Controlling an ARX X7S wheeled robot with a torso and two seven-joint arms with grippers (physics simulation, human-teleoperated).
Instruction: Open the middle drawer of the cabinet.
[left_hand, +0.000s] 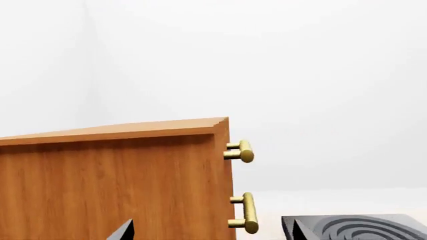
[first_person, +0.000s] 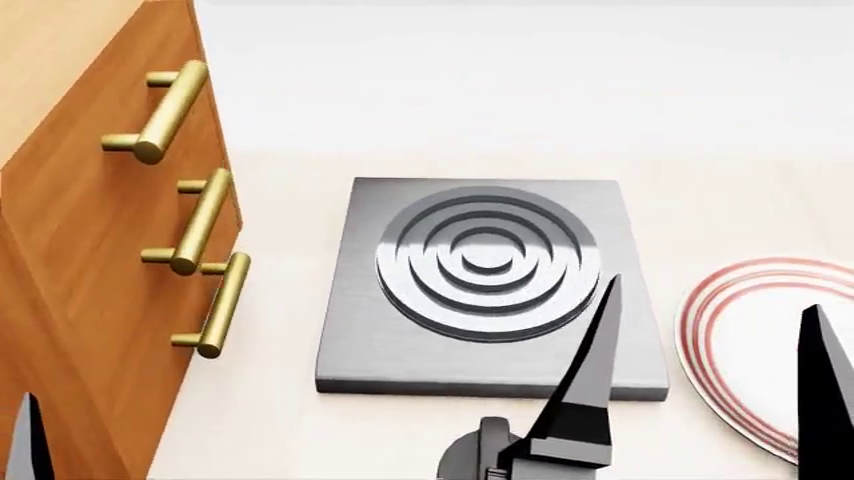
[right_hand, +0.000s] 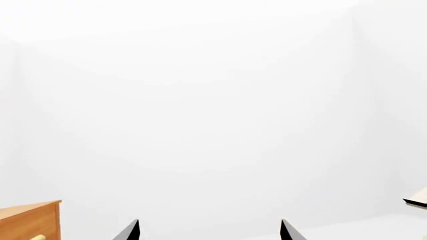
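The orange-brown cabinet (first_person: 80, 200) stands at the left in the head view, with three brass bar handles on its front. The middle drawer's handle (first_person: 195, 225) sits between the other two, and all three fronts look flush. In the left wrist view I see the cabinet (left_hand: 113, 180) from the side, and the middle drawer's handle (left_hand: 247, 212) sticks out past its front edge. My left gripper (left_hand: 213, 233) is open, short of that handle and holding nothing. My right gripper (first_person: 711, 296) hangs open over the counter, well to the right of the cabinet, and is empty (right_hand: 208, 231).
A grey stove plate (first_person: 400, 350) with raised rings lies on the counter beside the cabinet. A white plate with red rings (first_person: 747, 340) lies at the right. A pale object (right_hand: 417, 199) shows at the right wrist view's edge. White walls stand behind.
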